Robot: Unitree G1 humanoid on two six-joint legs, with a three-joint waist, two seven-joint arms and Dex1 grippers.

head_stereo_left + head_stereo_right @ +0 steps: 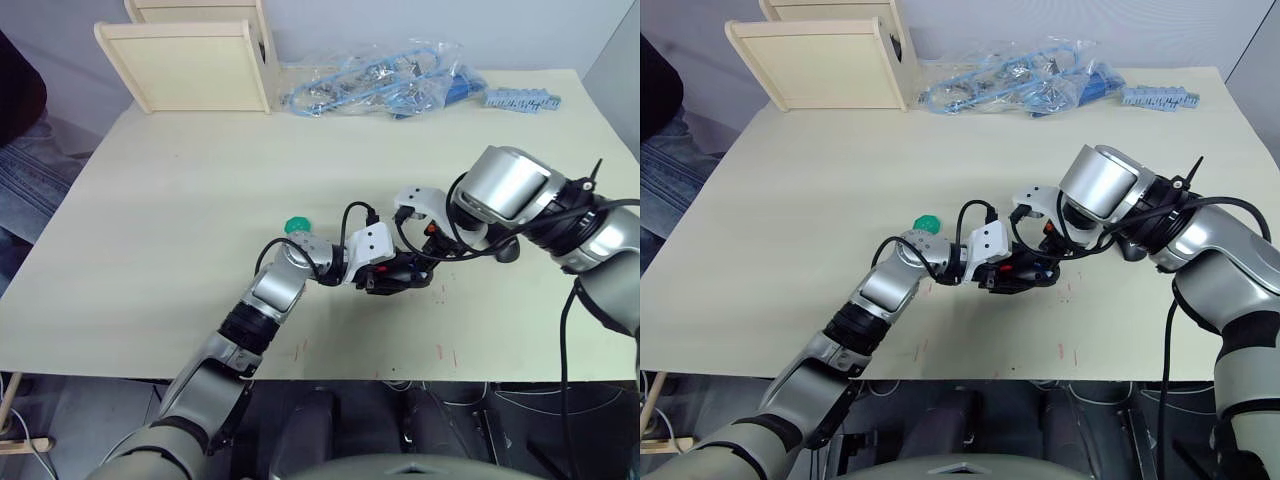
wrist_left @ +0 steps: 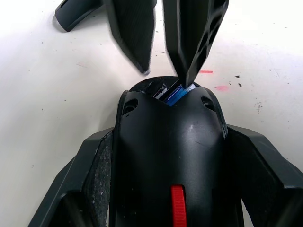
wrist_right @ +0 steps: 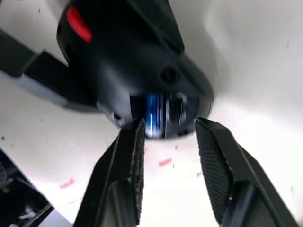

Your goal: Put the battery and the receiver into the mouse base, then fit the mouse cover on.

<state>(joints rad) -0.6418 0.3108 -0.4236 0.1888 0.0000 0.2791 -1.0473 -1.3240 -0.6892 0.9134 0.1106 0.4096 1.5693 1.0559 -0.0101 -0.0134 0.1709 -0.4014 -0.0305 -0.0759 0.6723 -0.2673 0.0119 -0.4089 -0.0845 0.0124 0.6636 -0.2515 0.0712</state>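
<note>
The left gripper [image 2: 170, 156] jaws hug the black oval mouse base [image 2: 170, 142] on the tabletop [image 1: 150, 200], the small blue battery [image 3: 154, 113] sits inside, and the open right gripper [image 3: 165, 156] might bump it loose.

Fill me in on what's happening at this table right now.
The robot is assembling a mouse on the table. The left gripper clamps the mouse base between its fingers, with the blue battery sitting in the open compartment. The right gripper hovers open at that end. The mouse cover lies apart on the table, not yet fitted.
</note>
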